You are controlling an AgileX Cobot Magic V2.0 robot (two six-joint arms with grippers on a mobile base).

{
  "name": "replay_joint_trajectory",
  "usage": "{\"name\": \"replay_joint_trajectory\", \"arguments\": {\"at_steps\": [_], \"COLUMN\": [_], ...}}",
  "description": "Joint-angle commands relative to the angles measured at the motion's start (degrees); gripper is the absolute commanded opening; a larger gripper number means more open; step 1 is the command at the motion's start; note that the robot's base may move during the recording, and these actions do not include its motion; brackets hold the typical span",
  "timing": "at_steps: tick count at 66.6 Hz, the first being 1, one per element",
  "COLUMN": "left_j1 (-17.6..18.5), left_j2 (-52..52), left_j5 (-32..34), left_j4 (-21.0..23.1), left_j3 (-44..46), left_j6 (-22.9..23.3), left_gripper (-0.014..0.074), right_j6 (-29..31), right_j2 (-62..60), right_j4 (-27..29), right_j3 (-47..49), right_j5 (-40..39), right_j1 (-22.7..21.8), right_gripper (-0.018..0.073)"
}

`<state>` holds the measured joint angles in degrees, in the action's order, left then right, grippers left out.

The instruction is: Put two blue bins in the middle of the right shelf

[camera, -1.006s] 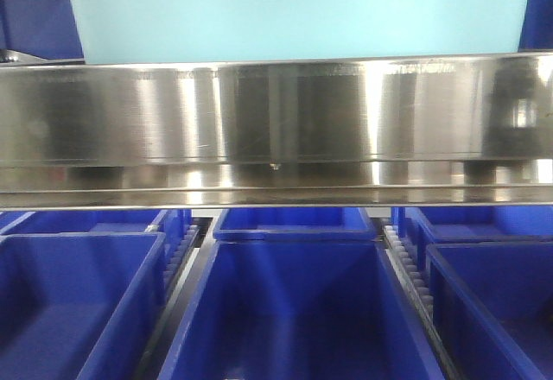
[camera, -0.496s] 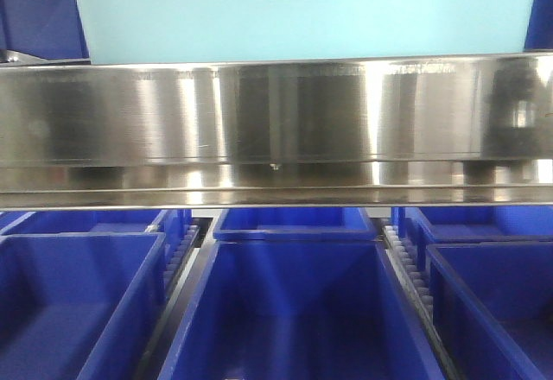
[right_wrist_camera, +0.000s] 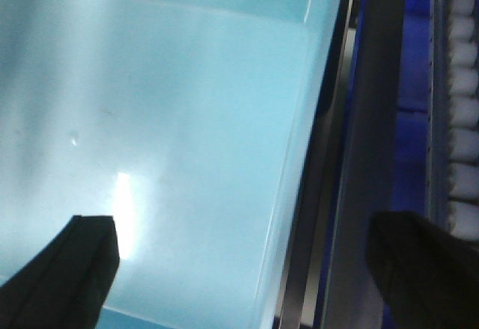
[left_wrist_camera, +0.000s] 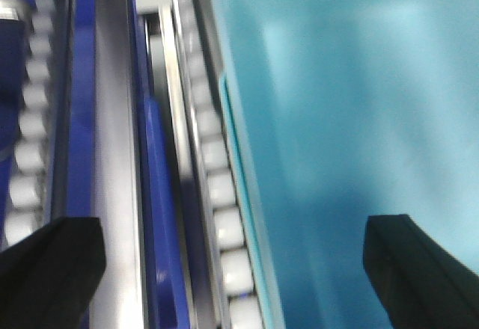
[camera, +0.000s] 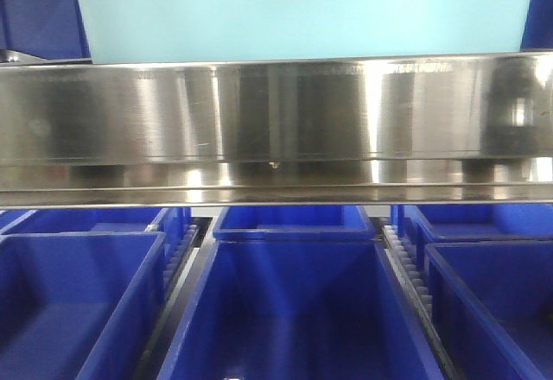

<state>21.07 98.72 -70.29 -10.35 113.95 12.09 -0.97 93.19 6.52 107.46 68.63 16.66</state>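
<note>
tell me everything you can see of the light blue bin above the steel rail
The light blue bin is a large pale cyan plastic box with smooth, glossy walls that narrow slightly downward. It stands upright behind the steel front rail, which hides its lower part. The right wrist view shows its inside empty, with glare spots. A roller track runs along one side. The left gripper and right gripper, both open, each straddle a side wall, apparently without touching it.
</note>
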Motion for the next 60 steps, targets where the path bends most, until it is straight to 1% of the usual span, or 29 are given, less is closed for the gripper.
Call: {"name": "replay_joint_trajectory", "arguments": {"at_steps": [1, 10, 15, 18, 26, 39, 44, 48, 52, 53, 54, 56, 58, 59, 60], "left_j1": [0.22, 0.22, 0.22, 0.22, 0.22, 0.22, 0.22, 0.22, 0.22, 0.22, 0.22, 0.22, 0.22, 0.22, 0.22], "left_j2": [-0.53, -0.53, -0.53, -0.53, -0.53, -0.53, -0.53, -0.53, -0.53, -0.53, -0.53, -0.53, -0.53, -0.53, -0.53], "left_j5": [1.05, 2.02, 2.72, 3.19, 3.76, 4.16, 5.64, 6.26, 6.86, 6.86, 6.86, 6.86, 6.86, 6.86, 6.73], "left_j4": [0.95, 1.75, 4.18, 4.92, 5.46, 5.98, 6.54, 7.17, 7.4, 7.4, 7.4, 7.4, 7.4, 7.4, 7.4], "left_j3": [-4.0, -8.62, -10.0, -10.55, -11.58, -14.19, -15.23, -15.61, -16.12, -16.12, -16.21, -16.35, -16.46, -16.59, -16.58], "left_j6": [-0.08, -0.08, -0.08, -0.08, -0.08, 0.03, 0.03, 0.03, 0.11, 0.11, 0.11, 0.11, 0.11, 0.11, 0.11], "left_gripper": [0.0599, 0.0599, 0.0599, 0.0599, 0.0599, 0.0598, 0.0575, 0.0524, 0.0429, 0.04, 0.0369, 0.0302, 0.023, 0.0193, 0.0136], "right_j6": [0.34, -0.08, -0.54, -0.69, -0.69, -0.69, -0.69, -0.69, -0.69, -0.69, -0.69, -0.69, -0.69, -0.69, -0.69], "right_j2": [0.8, 0.94, 0.83, 0.83, 0.83, 0.83, 0.83, 0.83, 0.83, 0.83, 0.83, 0.83, 0.83, 0.83, 0.83], "right_j4": [-0.56, -0.56, -0.56, -0.56, 0.8, 2.9, 2.9, 2.9, 2.9, 2.9, 2.9, 2.9, 2.9, 2.9, 2.9], "right_j3": [0.31, -2.43, -4.87, -5.98, -9.67, -14.7, -16.0, -16.52, -16.9, -16.9, -16.9, -16.9, -16.9, -16.9, -16.9], "right_j5": [1.34, 1.34, 1.34, 1.34, 0.94, -3.29, -4.46, -4.87, -5.41, -5.34, -5.47, -5.46, -5.69, -5.72, -5.71], "right_j1": [-0.15, -0.15, -0.15, -0.15, 0.09, 0.12, 0.12, 0.12, 0.12, 0.12, 0.12, 0.12, 0.12, 0.12, 0.12], "right_gripper": [0.0547, 0.0547, 0.0547, 0.0547, 0.0547, 0.0547, 0.0515, 0.0454, 0.0357, 0.0313, 0.0297, 0.0232, 0.0147, 0.013, 0.008]}}
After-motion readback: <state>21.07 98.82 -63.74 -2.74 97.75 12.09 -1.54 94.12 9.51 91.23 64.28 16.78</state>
